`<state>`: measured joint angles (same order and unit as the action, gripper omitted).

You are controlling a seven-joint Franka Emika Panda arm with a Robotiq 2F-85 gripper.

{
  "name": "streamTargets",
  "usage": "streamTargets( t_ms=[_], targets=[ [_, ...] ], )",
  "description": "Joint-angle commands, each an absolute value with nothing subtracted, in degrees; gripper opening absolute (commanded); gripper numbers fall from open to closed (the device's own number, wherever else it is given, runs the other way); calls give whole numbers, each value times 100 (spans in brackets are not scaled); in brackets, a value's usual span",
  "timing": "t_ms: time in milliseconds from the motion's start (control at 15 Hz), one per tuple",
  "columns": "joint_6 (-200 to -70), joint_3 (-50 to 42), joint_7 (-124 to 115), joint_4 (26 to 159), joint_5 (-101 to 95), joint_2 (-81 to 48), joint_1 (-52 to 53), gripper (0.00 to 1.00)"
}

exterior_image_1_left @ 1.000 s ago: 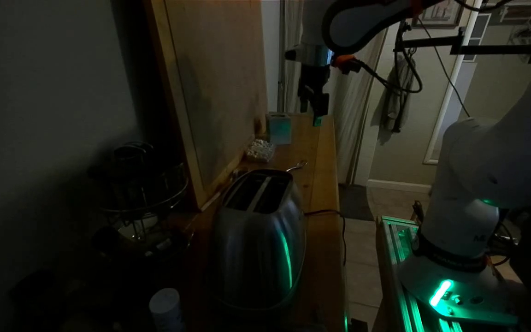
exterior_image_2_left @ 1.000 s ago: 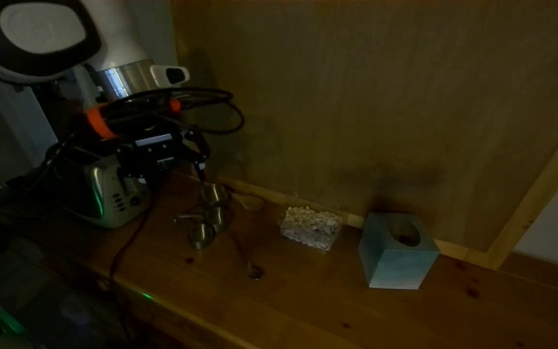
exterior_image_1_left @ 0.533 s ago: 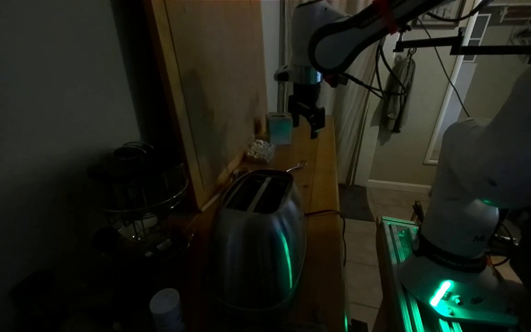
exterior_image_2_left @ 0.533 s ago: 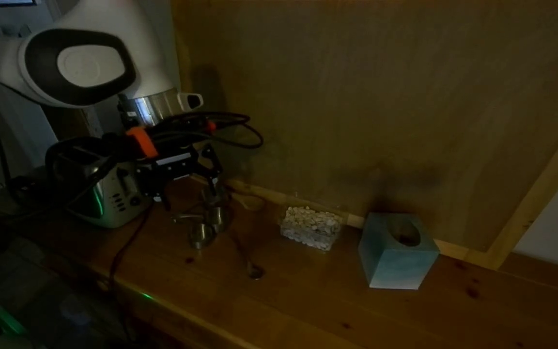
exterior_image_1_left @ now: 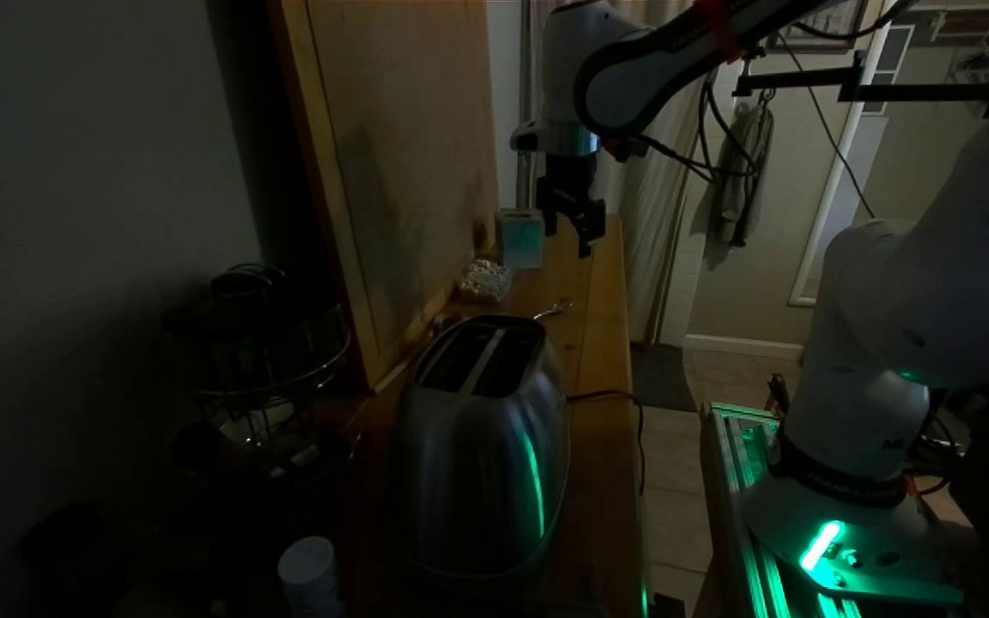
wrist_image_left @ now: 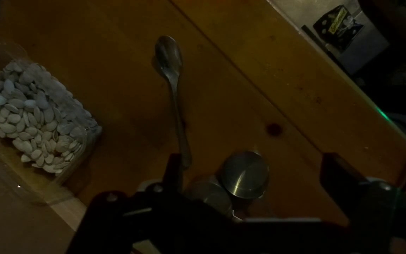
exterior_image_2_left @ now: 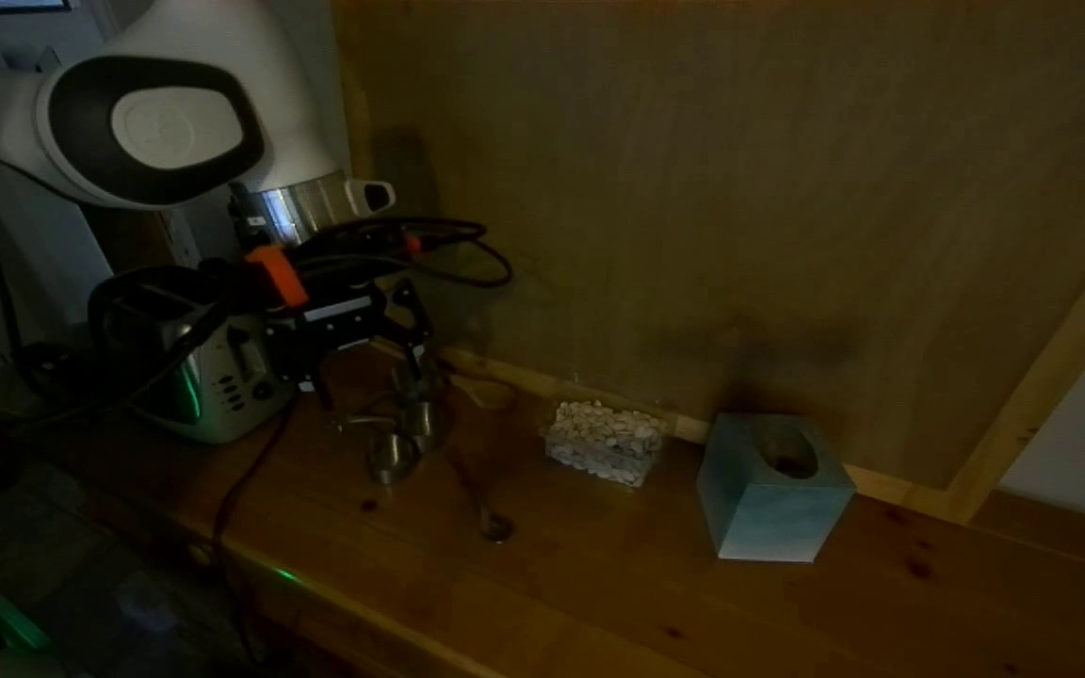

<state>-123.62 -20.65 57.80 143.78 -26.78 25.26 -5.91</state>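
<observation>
My gripper [wrist_image_left: 252, 158] is open and empty, with its black fingers wide apart. It also shows in both exterior views [exterior_image_1_left: 568, 239] [exterior_image_2_left: 368, 384], pointing down above the wooden counter. In the wrist view a round metal cup [wrist_image_left: 244, 174] lies between the fingers, below them. A second metal cup [wrist_image_left: 211, 195] beside it is partly hidden by the gripper. In an exterior view the metal cups [exterior_image_2_left: 392, 459] stand just below the gripper, and a farther cup [exterior_image_2_left: 413, 384] is partly behind a finger. A metal spoon [wrist_image_left: 174, 81] lies near the left finger; its handle end is beside that fingertip.
A clear box of pale seeds [exterior_image_2_left: 604, 441] and a blue tissue box [exterior_image_2_left: 778, 499] stand along the wooden board [exterior_image_2_left: 693, 188]. A wooden spoon [exterior_image_2_left: 484, 391] lies near the board. A metal toaster [exterior_image_1_left: 486, 463] with a cord [exterior_image_1_left: 606, 395] stands nearby. The scene is dark.
Between one second and half a second ago the gripper moved lower, towards the board and over the metal cups. Since then nothing has visibly moved. The fingers stayed open.
</observation>
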Motion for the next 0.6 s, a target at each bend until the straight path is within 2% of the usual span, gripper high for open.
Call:
streamTargets(
  t_ms=[0,533],
  targets=[
    [-12385,-1891,5851,14379,-2584,2500,-775,100],
    [-13021,-2154,6986,14385,-2325,2074,-669,100]
  ],
)
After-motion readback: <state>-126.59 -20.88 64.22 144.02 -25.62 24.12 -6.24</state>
